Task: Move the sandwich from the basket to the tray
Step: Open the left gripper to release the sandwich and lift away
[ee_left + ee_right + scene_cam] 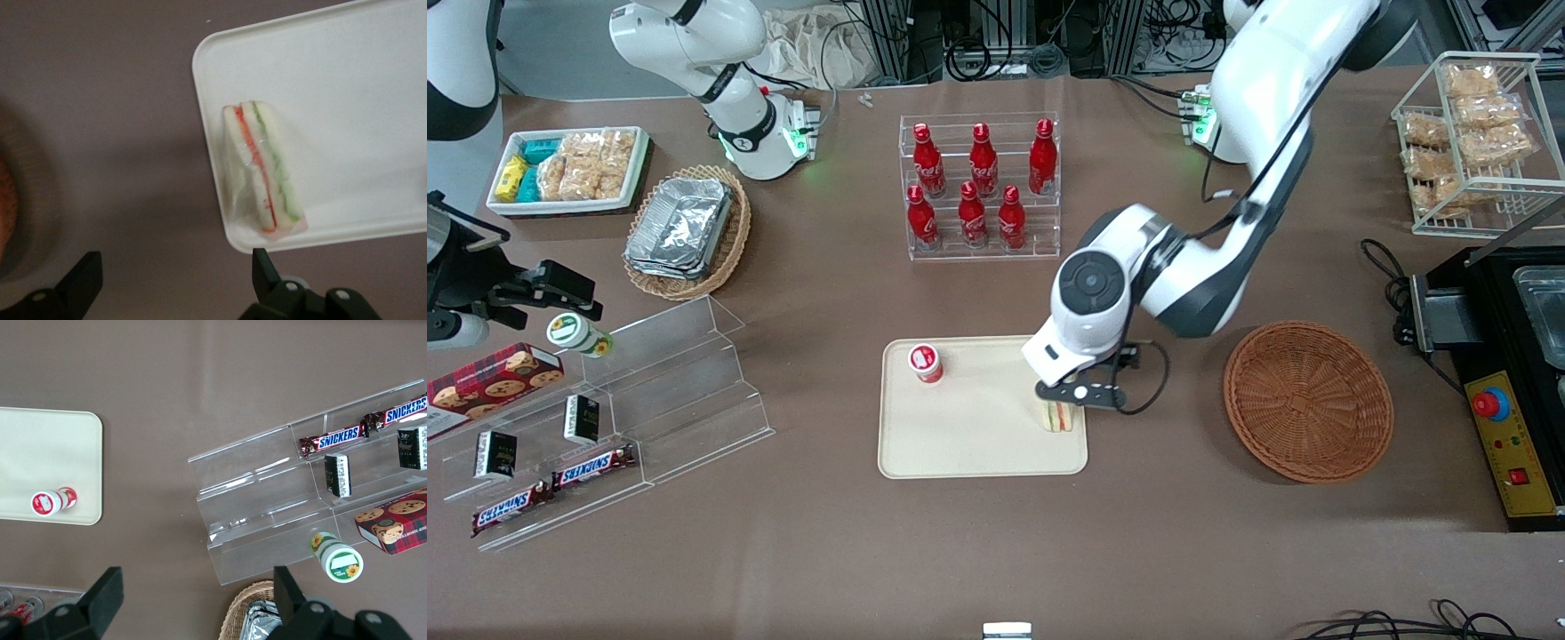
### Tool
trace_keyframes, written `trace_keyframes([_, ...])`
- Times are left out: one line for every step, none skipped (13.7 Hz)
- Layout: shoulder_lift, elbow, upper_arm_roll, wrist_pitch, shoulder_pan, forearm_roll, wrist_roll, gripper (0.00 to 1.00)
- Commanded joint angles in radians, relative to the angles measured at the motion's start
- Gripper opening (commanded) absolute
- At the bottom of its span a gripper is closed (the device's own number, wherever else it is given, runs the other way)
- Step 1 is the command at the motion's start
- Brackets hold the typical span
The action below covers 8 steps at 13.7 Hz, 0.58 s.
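The sandwich [1058, 415] [263, 167], a plastic-wrapped wedge with orange-red and green filling, lies on the cream tray [978, 440] [347, 93]. It sits in the tray corner toward the basket and farthest from the front camera. My left gripper [1082, 392] [175, 261] hangs high above the sandwich and that tray edge. It is open, with only brown table between its fingers. The reddish-brown wicker basket [1307, 400] stands beside the tray toward the working arm's end, with nothing in it. Only its rim [5, 200] shows in the left wrist view.
A small red-and-white cup [926, 363] stands on the tray. A rack of red cola bottles [980, 187] is farther from the camera. A black control box [1516, 391] sits beside the basket. An acrylic shelf [649, 409] and a tan basket of foil containers [687, 229] lie toward the parked arm's end.
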Motion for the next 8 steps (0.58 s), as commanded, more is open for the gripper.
trace_keyframes([-0.150,-0.029,0.090,-0.140,0.001,-0.083,0.168,0.99])
trace_keyframes([-0.193,-0.028,0.123,-0.176,0.001,-0.099,0.214,0.99])
trace_keyframes([-0.232,-0.029,0.154,-0.197,0.001,-0.103,0.263,0.99])
trace_keyframes([-0.264,-0.029,0.180,-0.231,-0.001,-0.103,0.307,0.99])
trace_keyframes([-0.295,-0.026,0.200,-0.256,-0.001,-0.101,0.337,0.99])
trace_keyframes([-0.321,-0.019,0.219,-0.276,-0.001,-0.103,0.358,0.99])
trace_keyframes([-0.339,-0.011,0.238,-0.300,-0.001,-0.103,0.363,0.99])
trace_keyframes([-0.347,0.004,0.254,-0.322,-0.001,-0.103,0.359,0.99])
